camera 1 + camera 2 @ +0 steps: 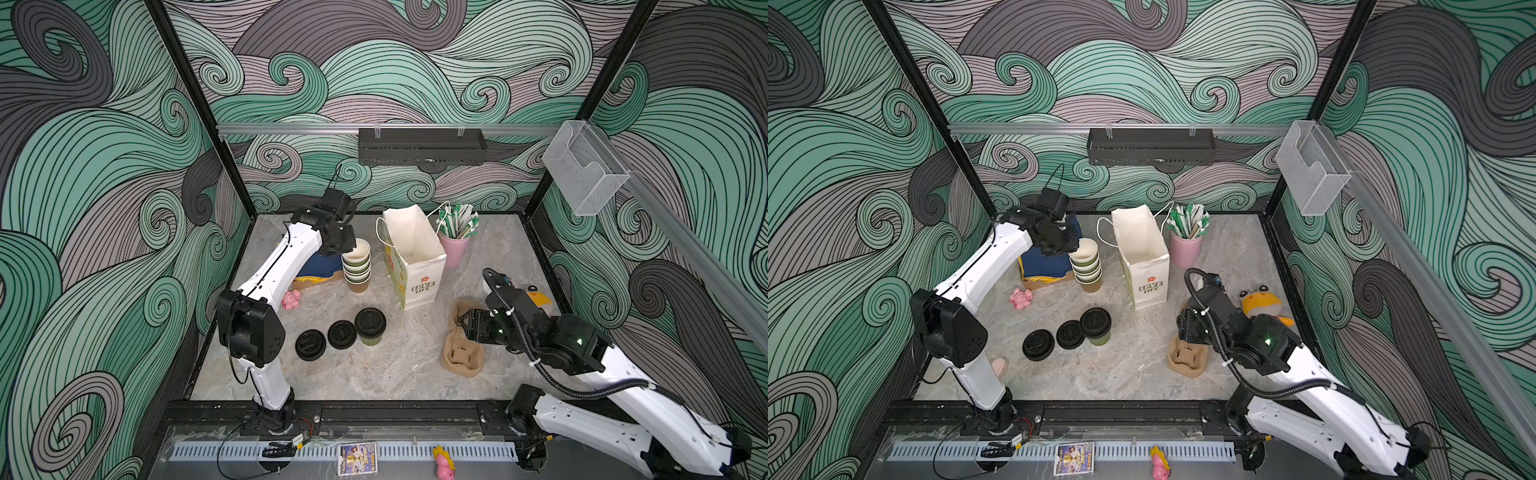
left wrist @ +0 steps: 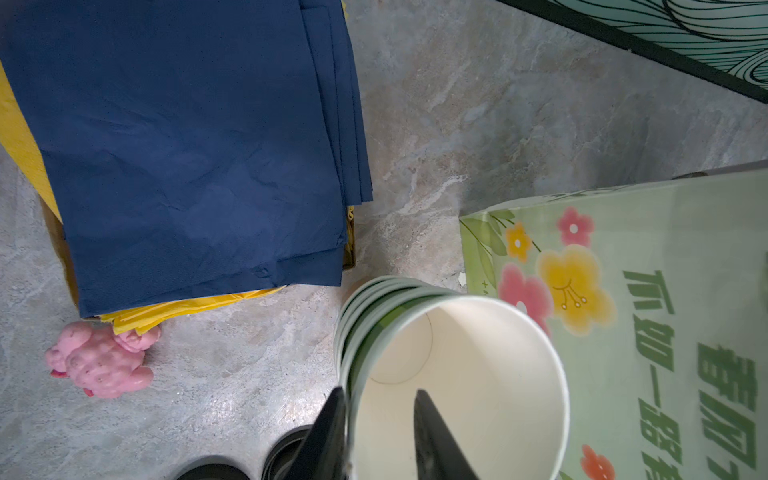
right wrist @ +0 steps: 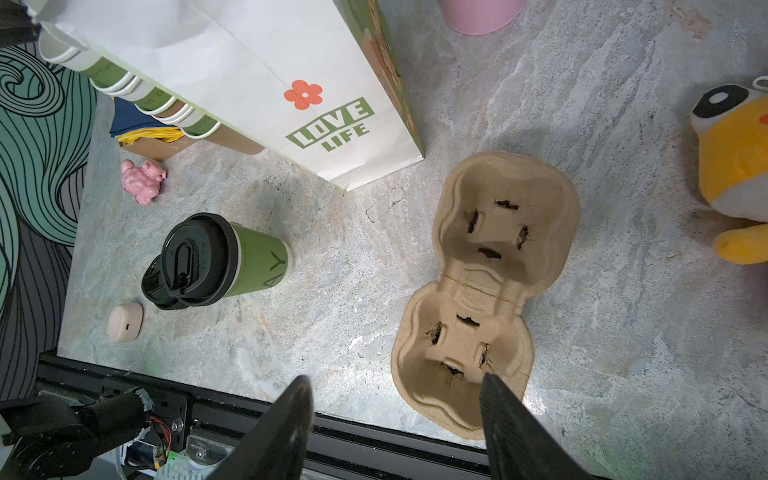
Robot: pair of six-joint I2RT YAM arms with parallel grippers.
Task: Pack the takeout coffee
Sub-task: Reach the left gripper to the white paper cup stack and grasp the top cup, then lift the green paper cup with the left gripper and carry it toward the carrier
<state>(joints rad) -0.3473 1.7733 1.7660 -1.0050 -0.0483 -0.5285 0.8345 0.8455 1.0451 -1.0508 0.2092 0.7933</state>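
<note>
While one lidded green cup (image 1: 370,326) stands on the table (image 1: 407,374) beside two loose black lids (image 1: 310,344), pulp cup carrier (image 3: 498,266) and paper bag (image 1: 415,266) look empty; the left gripper (image 2: 379,392) straddles the rim of the top stacked cup (image 2: 478,365), jaws apart, and the right gripper (image 3: 395,377) hangs spread over the carrier.

The pulp carrier (image 1: 463,357) is partly covered by the right arm (image 1: 540,332) in both top views. In the right wrist view the pink cup (image 3: 482,14) and plush toy (image 3: 735,166) are cut off by the edges, and a loose lid (image 3: 151,286) is half hidden behind the lidded cup (image 3: 257,266).
</note>
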